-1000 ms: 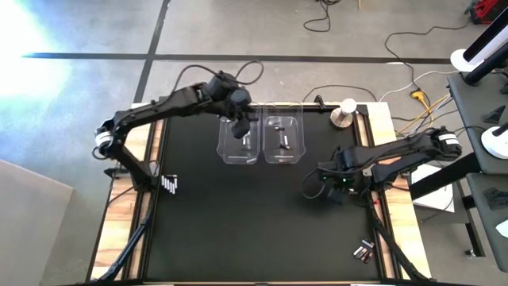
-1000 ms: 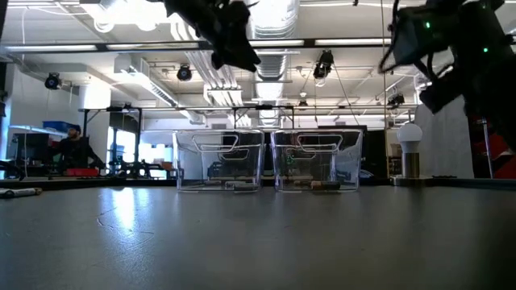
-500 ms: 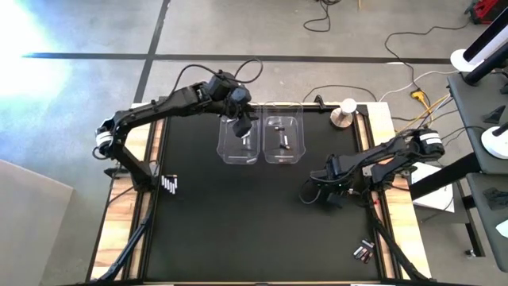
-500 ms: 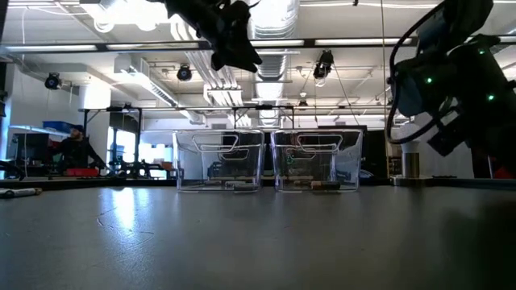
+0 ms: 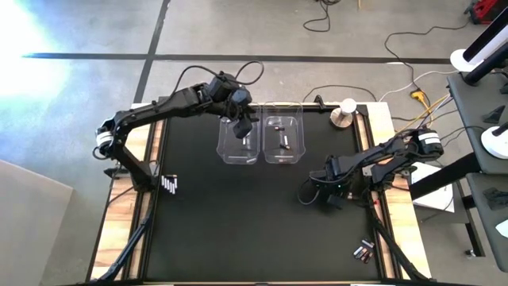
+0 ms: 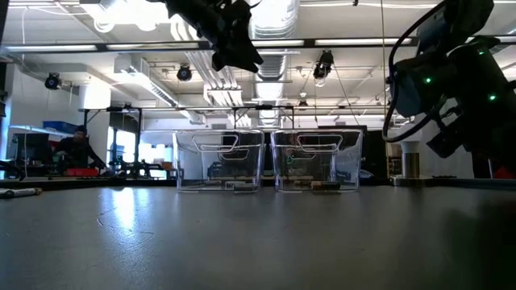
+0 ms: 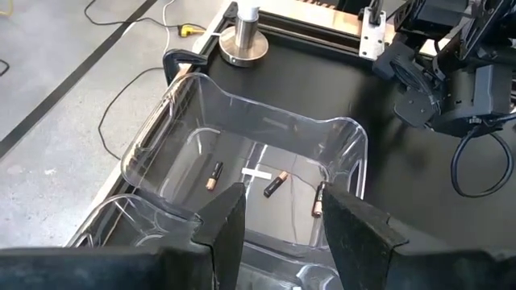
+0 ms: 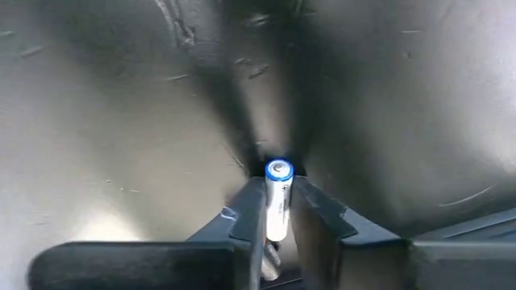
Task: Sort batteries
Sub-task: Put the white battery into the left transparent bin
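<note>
Though hidden from above, right claw (image 8: pixel 278 211) pinches a battery (image 8: pixel 276 201).

Right tool (image 8: pixel 278 211) pinching a silvery-white battery (image 8: pixel 276 208) between both fingers (image 8: pixel 248 216), blue-ringed end pointing away from the wrist. Only dark, scuffed worktop (image 8: pixel 121 121) beyond it, streaked with glare.

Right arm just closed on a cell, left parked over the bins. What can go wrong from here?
1. The silvery-white cylindrical battery sits lengthwise between the right gripper jaws; it may slip on lifting.
2. The left gripper hovers over the clear rectangular plastic bins, so the right arm's drop path looks crowded.
</note>
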Tool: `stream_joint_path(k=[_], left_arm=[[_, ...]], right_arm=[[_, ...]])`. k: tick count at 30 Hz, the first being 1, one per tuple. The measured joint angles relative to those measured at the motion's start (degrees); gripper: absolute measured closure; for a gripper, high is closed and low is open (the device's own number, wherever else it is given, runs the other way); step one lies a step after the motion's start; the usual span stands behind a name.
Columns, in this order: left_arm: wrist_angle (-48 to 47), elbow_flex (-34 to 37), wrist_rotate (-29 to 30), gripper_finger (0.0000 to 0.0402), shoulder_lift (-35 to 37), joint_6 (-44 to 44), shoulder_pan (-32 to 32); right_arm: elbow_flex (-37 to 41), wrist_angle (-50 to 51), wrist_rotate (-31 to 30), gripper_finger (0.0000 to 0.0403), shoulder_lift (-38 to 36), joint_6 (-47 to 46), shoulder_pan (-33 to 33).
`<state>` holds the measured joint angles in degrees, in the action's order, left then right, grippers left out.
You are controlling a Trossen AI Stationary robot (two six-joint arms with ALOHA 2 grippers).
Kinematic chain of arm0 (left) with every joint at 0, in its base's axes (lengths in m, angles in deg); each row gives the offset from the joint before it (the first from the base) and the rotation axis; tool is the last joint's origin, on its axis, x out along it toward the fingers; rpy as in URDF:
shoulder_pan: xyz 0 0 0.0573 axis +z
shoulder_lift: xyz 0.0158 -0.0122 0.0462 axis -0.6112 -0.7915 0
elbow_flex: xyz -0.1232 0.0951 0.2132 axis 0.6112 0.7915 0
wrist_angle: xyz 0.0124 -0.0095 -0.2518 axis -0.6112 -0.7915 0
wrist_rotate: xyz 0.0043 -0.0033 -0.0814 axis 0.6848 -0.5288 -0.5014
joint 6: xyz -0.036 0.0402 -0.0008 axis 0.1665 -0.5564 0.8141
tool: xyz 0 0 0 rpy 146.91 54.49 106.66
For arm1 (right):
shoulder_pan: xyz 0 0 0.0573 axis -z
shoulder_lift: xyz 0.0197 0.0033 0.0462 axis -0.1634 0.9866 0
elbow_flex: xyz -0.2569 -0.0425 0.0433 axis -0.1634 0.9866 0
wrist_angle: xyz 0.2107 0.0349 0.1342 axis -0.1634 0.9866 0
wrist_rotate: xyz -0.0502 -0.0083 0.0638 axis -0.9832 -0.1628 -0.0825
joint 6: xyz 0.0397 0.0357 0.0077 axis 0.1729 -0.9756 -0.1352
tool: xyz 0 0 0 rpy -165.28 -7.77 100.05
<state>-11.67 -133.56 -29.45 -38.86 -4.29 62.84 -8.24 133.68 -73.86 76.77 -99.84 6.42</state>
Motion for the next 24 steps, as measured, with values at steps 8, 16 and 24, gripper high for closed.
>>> stream_joint_path(k=[8, 16, 24], left_arm=[[2.19, 0.02, -0.88, 0.0257, 2.57, 0.07, -0.09], [3.74, 0.02, -1.88, 0.0257, 8.61, 0.16, -0.11], [9.55, 0.04, -4.92, 0.0257, 14.29, 0.50, -0.11]], right_arm=[[-1.54, 1.05, -0.68, 0.0374, -1.69, -0.07, -0.02], [-11.98, 9.81, -9.60, 0.0377, -10.84, -4.20, 1.48], [-28.99, 11.98, -23.18, 0.0378, -18.36, -4.47, 7.50]])
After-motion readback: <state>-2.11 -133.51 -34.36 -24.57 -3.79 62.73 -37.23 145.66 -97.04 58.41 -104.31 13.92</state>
